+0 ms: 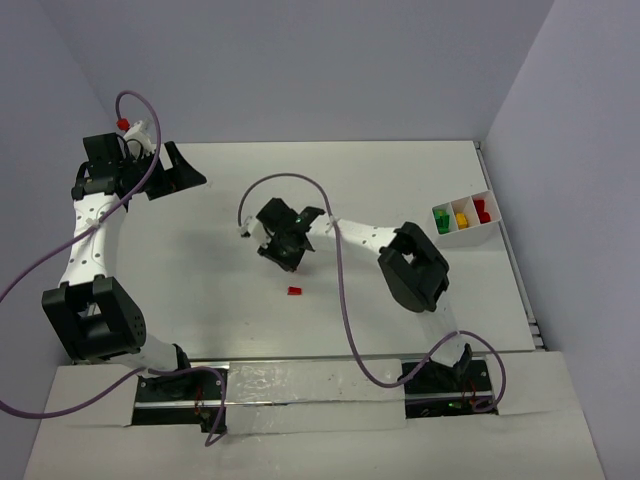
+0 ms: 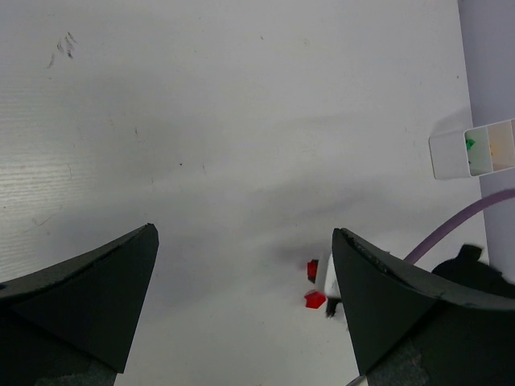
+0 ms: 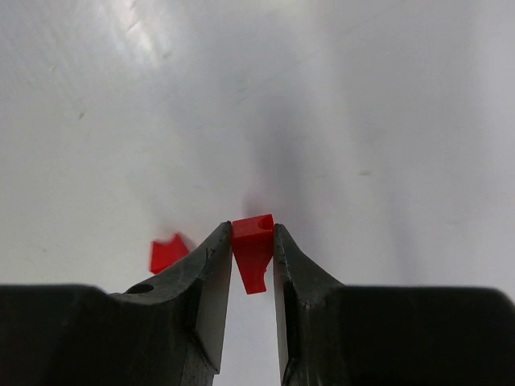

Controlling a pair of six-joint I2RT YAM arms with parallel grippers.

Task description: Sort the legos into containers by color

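Observation:
My right gripper (image 1: 289,256) (image 3: 253,228) is over the middle of the table, shut on a small red lego (image 3: 254,248) pinched between its fingertips and held above the surface. A second red lego (image 1: 295,291) lies loose on the table just in front of it, and shows left of the fingers in the right wrist view (image 3: 167,253). Both red legos show small in the left wrist view (image 2: 314,299). The white three-compartment tray (image 1: 468,237) (image 2: 449,156) at the right edge holds green (image 1: 442,221), yellow (image 1: 462,217) and red (image 1: 482,211) legos. My left gripper (image 1: 186,171) (image 2: 241,233) is open and empty at the far left.
A purple cable (image 1: 345,300) loops from the right arm over the table. The red cap (image 1: 124,123) on the left arm's cable is not a lego. Walls close the table at the back and right; the tray sits against the right rim.

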